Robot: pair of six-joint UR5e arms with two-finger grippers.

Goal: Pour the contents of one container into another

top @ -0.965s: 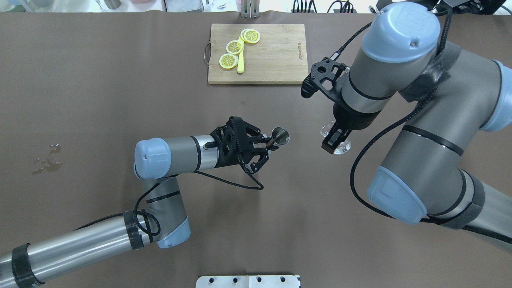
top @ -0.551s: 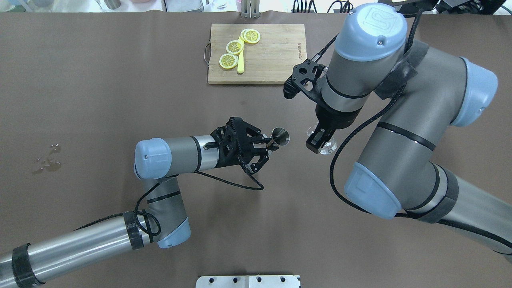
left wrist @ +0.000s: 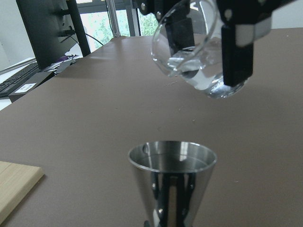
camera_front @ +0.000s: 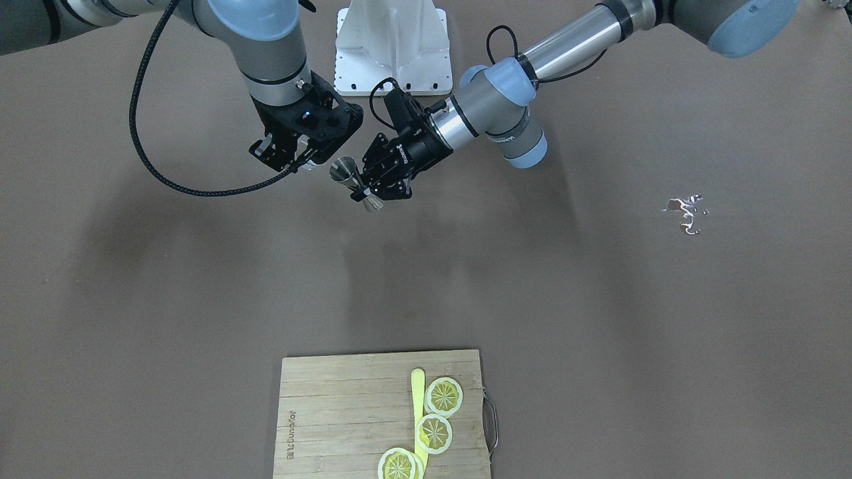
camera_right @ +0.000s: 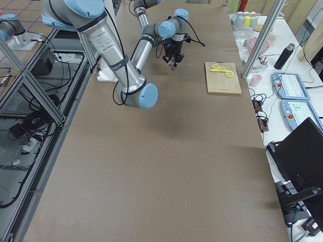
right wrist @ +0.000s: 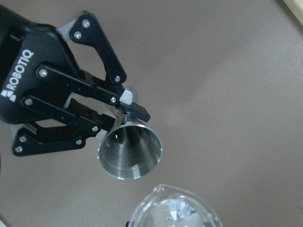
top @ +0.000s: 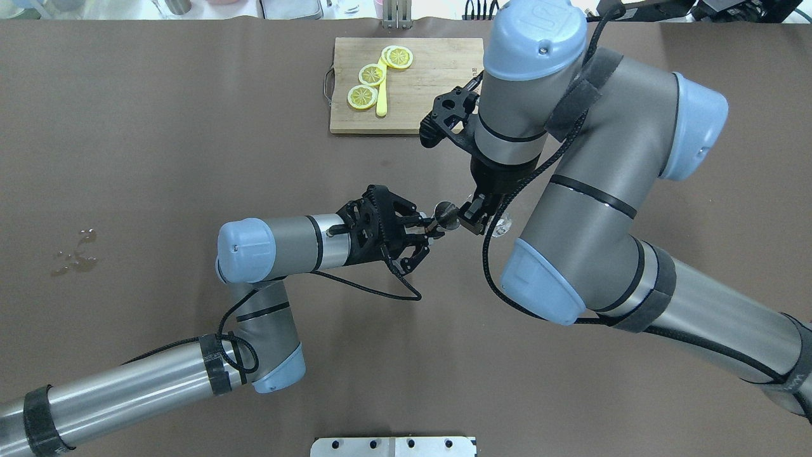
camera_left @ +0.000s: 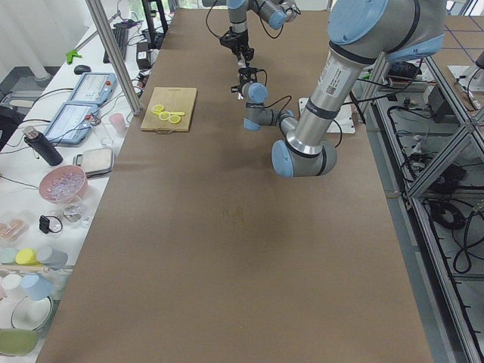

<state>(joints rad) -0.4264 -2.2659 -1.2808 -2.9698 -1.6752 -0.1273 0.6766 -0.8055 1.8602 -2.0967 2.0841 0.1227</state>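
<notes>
The steel jigger (top: 446, 213) is held upright above the table, with my left gripper (top: 433, 227) shut on its narrow waist. In the left wrist view its open upper cone (left wrist: 173, 177) fills the lower middle. The clear glass cup (left wrist: 191, 52) hangs tilted just above and beyond the jigger, pinched between the fingers (left wrist: 236, 54) of my right gripper (top: 485, 219), which is shut on it. From the right wrist, the jigger's mouth (right wrist: 130, 151) sits right next to the glass rim (right wrist: 175, 213). In the front view the jigger (camera_front: 346, 170) is beside the right gripper (camera_front: 293, 156).
A wooden cutting board (top: 438, 95) with lemon slices (top: 371, 75) and a yellow knife lies at the far middle of the table. A small wet spill (top: 76, 251) marks the brown table cover at the left. A white base plate (top: 393, 446) sits at the near edge.
My right arm has swung left, carrying the glass cup from well right of the jigger to right beside and above it. The left arm and jigger have hardly moved.
</notes>
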